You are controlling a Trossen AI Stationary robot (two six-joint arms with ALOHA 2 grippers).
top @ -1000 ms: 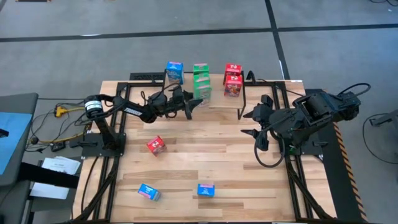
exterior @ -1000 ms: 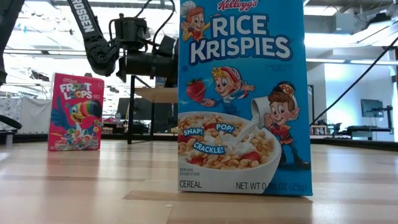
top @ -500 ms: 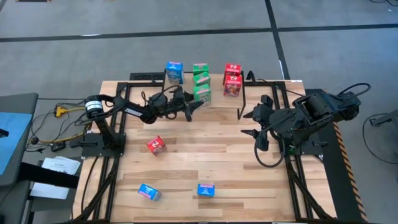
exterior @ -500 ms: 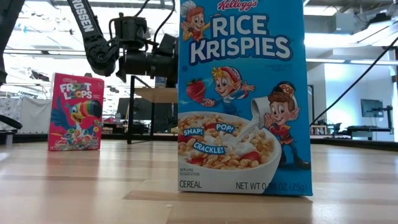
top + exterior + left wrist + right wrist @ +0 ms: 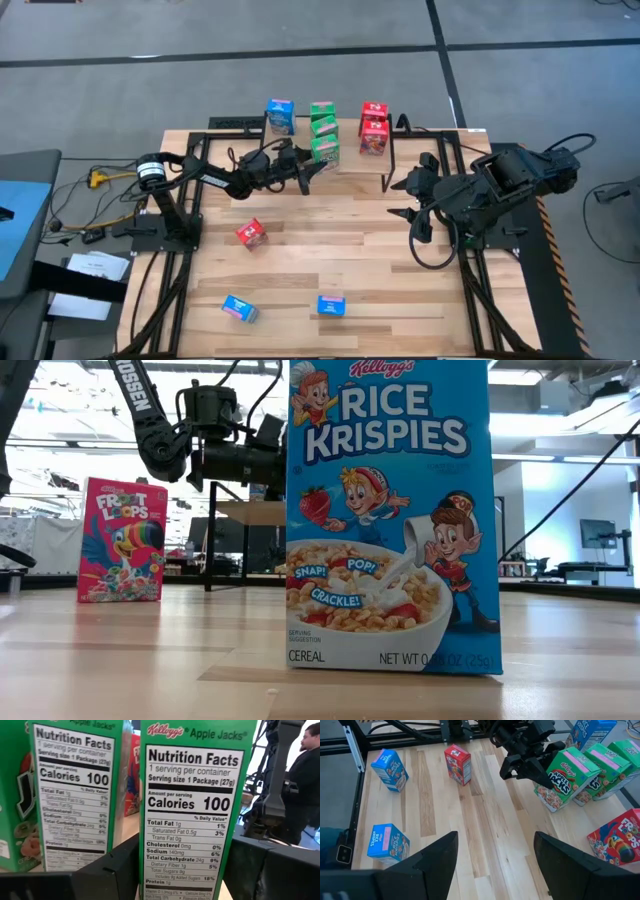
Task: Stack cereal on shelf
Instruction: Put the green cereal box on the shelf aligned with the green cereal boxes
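Three green cereal boxes stand in a row on the shelf [image 5: 350, 148] at the table's far edge, between a blue box [image 5: 280, 115] and two red boxes [image 5: 374, 128]. My left gripper [image 5: 316, 165] reaches level to the nearest green box [image 5: 325, 150] and is shut on it. My right gripper [image 5: 412, 200] hangs open over the table's right side with nothing between its fingers. One red box [image 5: 250, 232] and two blue boxes [image 5: 238, 308] [image 5: 331, 305] stand on the tabletop. The low view shows that red box [image 5: 122, 540] and a blue box [image 5: 390, 515] close up. My left gripper has the nearest green box between its two fingers, low on its two wide faces [image 5: 150, 875], with the narrow nutrition-facts side toward the wrist. The fingers [image 5: 110, 870] come level from the table's near left. The box stands upright; it rests on the shelf, not lifted.
The shelf's black legs [image 5: 390, 165] and the black frame rails [image 5: 190, 200] border the work area. Bare wood lies between the shelf and the loose boxes at the near edge. A person [image 5: 305, 765] stands beyond the table's right side.
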